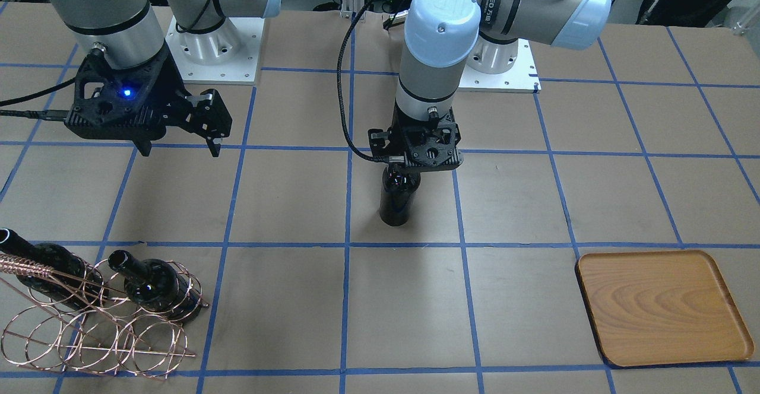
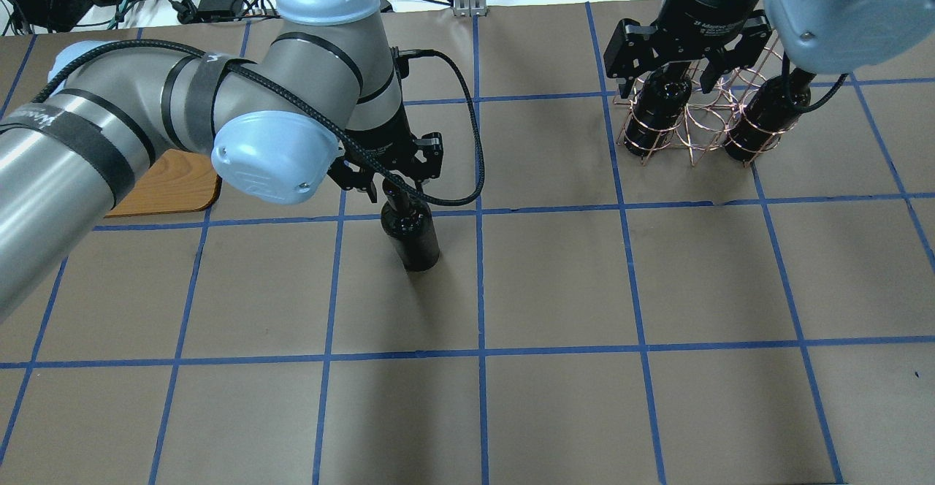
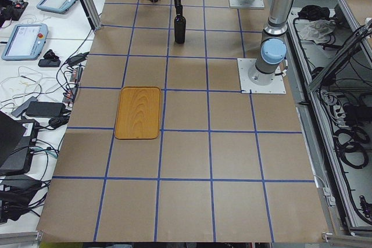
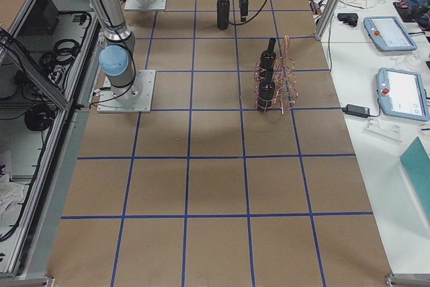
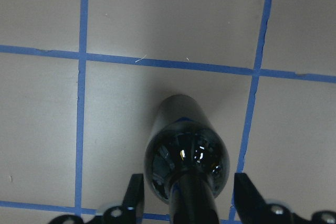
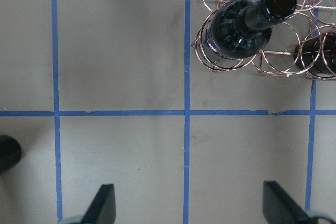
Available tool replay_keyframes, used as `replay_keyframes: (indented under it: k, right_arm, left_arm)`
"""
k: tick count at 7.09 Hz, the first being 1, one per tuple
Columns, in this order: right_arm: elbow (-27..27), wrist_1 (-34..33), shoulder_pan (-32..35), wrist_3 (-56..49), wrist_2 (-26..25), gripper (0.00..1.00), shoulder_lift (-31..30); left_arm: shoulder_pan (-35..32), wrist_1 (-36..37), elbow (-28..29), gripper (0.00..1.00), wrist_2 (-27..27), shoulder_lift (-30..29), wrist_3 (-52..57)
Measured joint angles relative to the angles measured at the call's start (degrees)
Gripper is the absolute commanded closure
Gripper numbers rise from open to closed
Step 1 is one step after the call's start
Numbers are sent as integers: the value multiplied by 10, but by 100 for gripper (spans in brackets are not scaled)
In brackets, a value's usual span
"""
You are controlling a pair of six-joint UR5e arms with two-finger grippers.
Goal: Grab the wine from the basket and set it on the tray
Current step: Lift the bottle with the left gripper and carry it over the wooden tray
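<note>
Copper basket (image 1: pixel 89 329) holding two bottles (image 1: pixel 155 287), tray (image 1: pixel 662 305) apart

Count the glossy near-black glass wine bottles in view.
3. One near-black glass wine bottle stands upright on the brown gridded table, neck inside the open left end effector; two others sit tilted in the rose-gold wire basket. No more show.
</note>
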Motion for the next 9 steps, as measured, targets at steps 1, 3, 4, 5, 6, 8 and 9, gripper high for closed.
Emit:
replay_keyframes:
  k: [1, 3, 4, 5, 6, 8, 9]
  right_arm:
    - [0, 0, 0, -2, -1, 0, 0]
    - [0, -1, 0, -3, -2, 0, 0]
    - [0, -1, 0, -3, 0, 0, 0]
    - [0, -1, 0, -2, 1, 0, 0]
    - [0, -1, 0, -2, 2, 0, 0]
    - [0, -1, 0, -1, 0, 0, 0]
    - [0, -1, 0, -1, 0, 0, 0]
  left_arm:
    - [0, -1, -1, 51, -2, 0, -3]
    - [0, -9, -2, 72, -4, -1, -5]
    - [0, -14, -2, 86, -3, 1, -6]
    - [0, -17, -2, 97, -3, 3, -5]
    - [1, -17, 0, 100, -3, 6, -4]
    - [6, -16, 5, 100, -1, 13, 1]
    - [16, -18, 12, 100, 0, 17, 10]
